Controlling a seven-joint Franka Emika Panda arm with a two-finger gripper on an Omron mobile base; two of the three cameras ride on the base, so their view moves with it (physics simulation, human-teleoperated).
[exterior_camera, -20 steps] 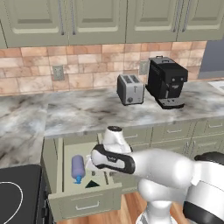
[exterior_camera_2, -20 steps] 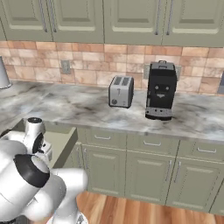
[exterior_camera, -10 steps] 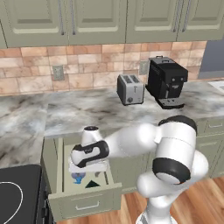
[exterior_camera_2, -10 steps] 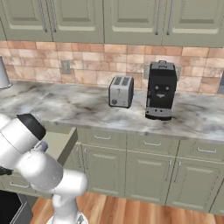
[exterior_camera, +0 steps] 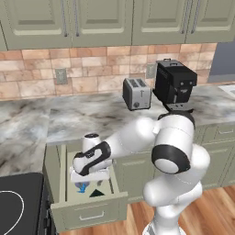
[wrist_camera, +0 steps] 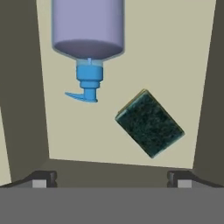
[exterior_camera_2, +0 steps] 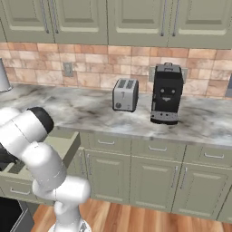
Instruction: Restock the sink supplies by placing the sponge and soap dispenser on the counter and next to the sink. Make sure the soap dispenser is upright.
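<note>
Hand view looks straight down into the open drawer (wrist_camera: 192,65): the soap dispenser (wrist_camera: 88,27) lies on its side, long axis running up-down in frame, blue nozzle pointing back toward the jaws. The sponge (wrist_camera: 149,123) lies flat, green side up, turned diagonally, just right of the nozzle and apart from it. Both sit ahead of the gripper (wrist_camera: 111,177), whose jaws are spread wide and empty, so I'd guess the sponge is the nearer grab. Neither is on the countertop (exterior_camera: 69,117) yet.
</note>
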